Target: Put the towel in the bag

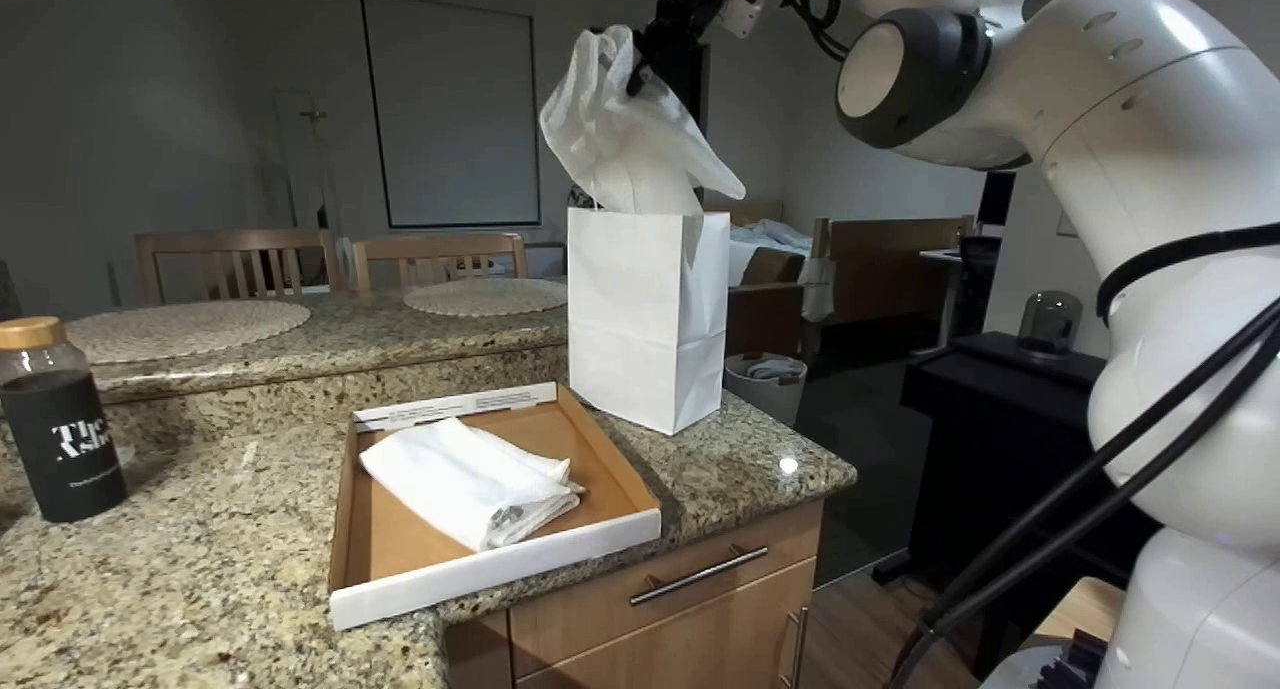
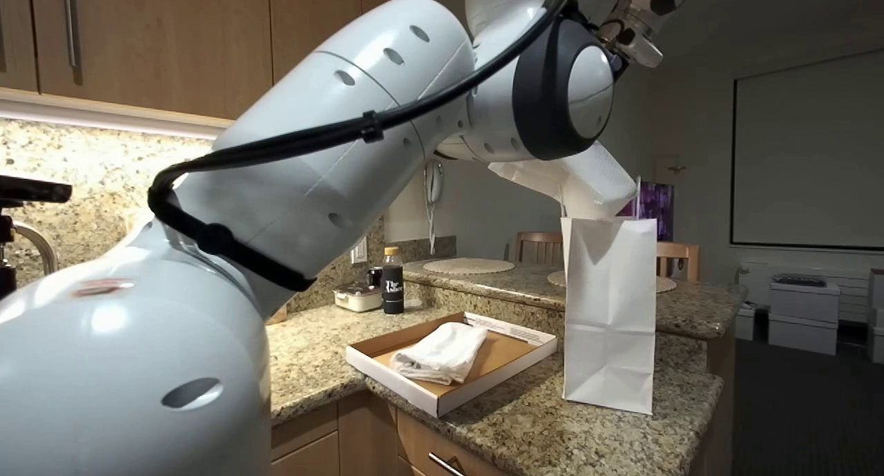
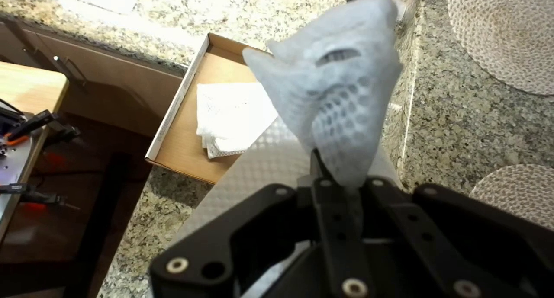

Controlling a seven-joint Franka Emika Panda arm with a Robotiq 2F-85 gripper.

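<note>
Pinching the towel (image 1: 615, 134) at top centre of the frame, the gripper (image 1: 637, 79) in an exterior view has its fingers closed on bunched cloth above the bag (image 1: 622, 309), which stands upright just right of centre. The towel's long axis runs downward from the fingertips, and its lower end drops out of sight behind the near rim; I take that end to be inside the mouth. A loose flap juts out to the right. The coming move turns on this: the opening lies below the fingers, so the cloth probably needs to go down, flap included. At lower left, a shallow tray (image 1: 500, 571) bears a folded cloth (image 1: 470, 479), and a dark bottle (image 1: 60, 449) stands at the left edge; none of these 3 seems in the way.

In an exterior view, the arm (image 2: 331, 193) crosses from lower left to upper right, hiding the fingertips. The towel shows beneath it, right of centre, slanting into the bag's top. A handle (image 2: 638, 197) rises close beside the cloth and might snag it.

In the wrist view, the fingers meet on the towel at bottom centre, with a tuft standing up past them. I cannot surely make out the bag here. At the right edge lie 2 woven placemats (image 3: 506, 38), off the path.
</note>
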